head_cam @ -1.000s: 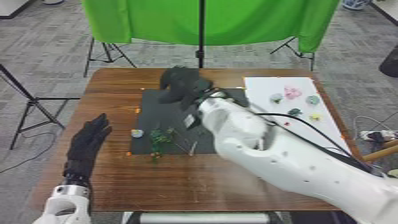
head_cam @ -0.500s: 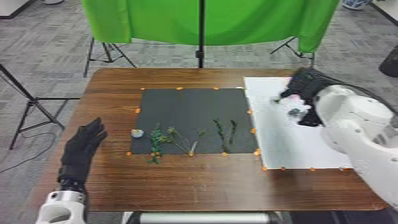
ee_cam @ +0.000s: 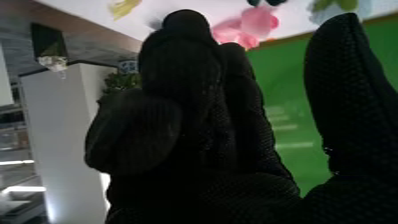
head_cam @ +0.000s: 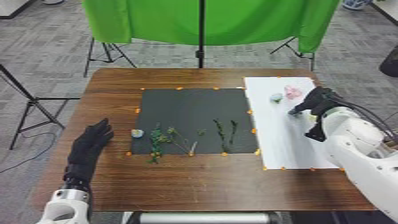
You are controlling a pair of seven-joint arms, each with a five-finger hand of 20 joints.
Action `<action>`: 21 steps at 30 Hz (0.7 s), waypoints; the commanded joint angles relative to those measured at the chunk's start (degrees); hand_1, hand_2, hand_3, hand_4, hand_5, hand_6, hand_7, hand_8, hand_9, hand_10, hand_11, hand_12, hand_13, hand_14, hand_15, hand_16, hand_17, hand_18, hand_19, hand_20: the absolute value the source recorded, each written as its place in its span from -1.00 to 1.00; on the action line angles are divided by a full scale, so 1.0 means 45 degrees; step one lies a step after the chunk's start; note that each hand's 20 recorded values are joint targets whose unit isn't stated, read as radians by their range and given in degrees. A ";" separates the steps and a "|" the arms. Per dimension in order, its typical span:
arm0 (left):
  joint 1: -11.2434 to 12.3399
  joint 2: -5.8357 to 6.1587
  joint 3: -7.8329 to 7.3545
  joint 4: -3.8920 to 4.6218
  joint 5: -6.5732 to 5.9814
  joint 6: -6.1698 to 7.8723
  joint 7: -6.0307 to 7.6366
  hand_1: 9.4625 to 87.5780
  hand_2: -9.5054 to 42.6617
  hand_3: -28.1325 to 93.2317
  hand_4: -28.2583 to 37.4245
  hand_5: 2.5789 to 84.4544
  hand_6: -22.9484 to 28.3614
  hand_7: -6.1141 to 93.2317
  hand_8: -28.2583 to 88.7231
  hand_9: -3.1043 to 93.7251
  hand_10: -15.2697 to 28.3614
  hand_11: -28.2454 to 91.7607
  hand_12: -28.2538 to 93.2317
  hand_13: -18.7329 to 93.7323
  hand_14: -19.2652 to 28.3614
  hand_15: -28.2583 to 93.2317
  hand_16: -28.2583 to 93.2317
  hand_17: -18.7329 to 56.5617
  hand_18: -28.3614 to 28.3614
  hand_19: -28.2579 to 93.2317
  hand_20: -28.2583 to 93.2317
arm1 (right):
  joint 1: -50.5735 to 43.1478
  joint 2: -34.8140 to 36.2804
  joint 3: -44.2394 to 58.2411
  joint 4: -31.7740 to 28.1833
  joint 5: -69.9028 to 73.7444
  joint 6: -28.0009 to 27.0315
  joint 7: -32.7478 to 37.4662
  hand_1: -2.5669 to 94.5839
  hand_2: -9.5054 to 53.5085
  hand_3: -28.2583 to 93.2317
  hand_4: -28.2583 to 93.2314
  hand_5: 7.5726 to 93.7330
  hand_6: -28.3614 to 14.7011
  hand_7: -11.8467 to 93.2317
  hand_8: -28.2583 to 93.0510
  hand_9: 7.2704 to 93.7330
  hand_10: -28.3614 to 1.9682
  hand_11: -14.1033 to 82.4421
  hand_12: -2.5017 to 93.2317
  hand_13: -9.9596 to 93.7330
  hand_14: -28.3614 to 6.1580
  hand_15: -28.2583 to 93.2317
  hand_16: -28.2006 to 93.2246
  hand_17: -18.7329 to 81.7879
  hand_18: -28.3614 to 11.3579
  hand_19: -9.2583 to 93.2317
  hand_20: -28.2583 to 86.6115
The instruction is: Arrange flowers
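My right hand (head_cam: 328, 102) is over the right part of the white sheet (head_cam: 277, 135), fingers partly curled and thumb apart. Left of it lie a pink flower (head_cam: 293, 91) and a pale blue-green one (head_cam: 276, 97). Green stems (head_cam: 156, 142) and two darker stems (head_cam: 222, 134) rest on the black mat (head_cam: 191, 107), with a pale blue flower (head_cam: 137, 133) at its left edge. My left hand (head_cam: 87, 145) stays left of the mat, fingers straight. In the right wrist view, the right hand (ee_cam: 209, 135) holds nothing visible; beyond its fingertips are pink (ee_cam: 258, 22) and yellow flowers (ee_cam: 123, 8).
The brown wooden table (head_cam: 204, 185) surrounds the mat and sheet. Small orange markers line their edges. Behind the table hangs a green cloth (head_cam: 151, 22), with a black stand pole (head_cam: 202, 50) in front.
My right hand has swung from above the black mat to the white sheet, then drawn back from the pink flower. The two darker stems are now uncovered. The left hand has barely shifted.
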 commanded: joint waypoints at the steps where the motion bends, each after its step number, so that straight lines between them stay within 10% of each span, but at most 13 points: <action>1: 0.0169 -0.0208 0.0054 0.0044 0.0149 -0.0268 -0.0283 -0.73 -0.43 0.45 -1.00 -0.11 0.08 -0.77 -0.60 -0.21 0.22 -0.38 -0.33 -0.20 0.46 -0.31 -0.47 -0.45 0.44 -0.50 -0.23 | -0.0010 -0.0293 -0.0550 0.0358 -0.0083 -0.0326 -0.0120 -0.18 -1.00 0.46 -0.74 0.15 0.21 -0.59 -0.64 0.57 -0.20 -0.26 -0.45 0.91 0.35 0.32 0.00 0.68 0.02 1.00 0.14; 13: 0.0357 -0.0323 -0.0040 -0.0035 0.0154 -0.0239 -0.0377 -0.71 -0.45 0.47 -1.00 -0.11 0.08 -0.77 -0.60 -0.21 0.22 -0.38 -0.34 -0.20 0.46 -0.31 -0.47 -0.45 0.45 -0.50 -0.23 | 0.0078 -0.0231 -0.2002 0.1233 -0.0683 0.2396 -0.1378 0.13 -1.00 0.38 -0.77 0.45 0.37 -0.48 -0.53 0.79 0.08 -0.24 -0.31 0.99 0.48 0.33 0.02 0.74 0.05 1.00 0.25; 21: 0.0468 -0.0211 -0.0211 -0.0096 0.0141 -0.0204 -0.0389 -0.71 -0.46 0.48 -1.00 -0.10 0.09 -0.77 -0.60 -0.21 0.23 -0.38 -0.33 -0.20 0.46 -0.31 -0.47 -0.45 0.45 -0.50 -0.23 | 0.2190 -0.0227 -0.2418 -0.0760 -0.0879 0.2951 -0.1950 0.38 -1.00 0.26 -0.73 0.72 0.34 -0.43 -0.38 0.96 0.25 -0.27 -0.17 1.00 0.53 0.39 -0.02 0.80 0.06 1.00 0.30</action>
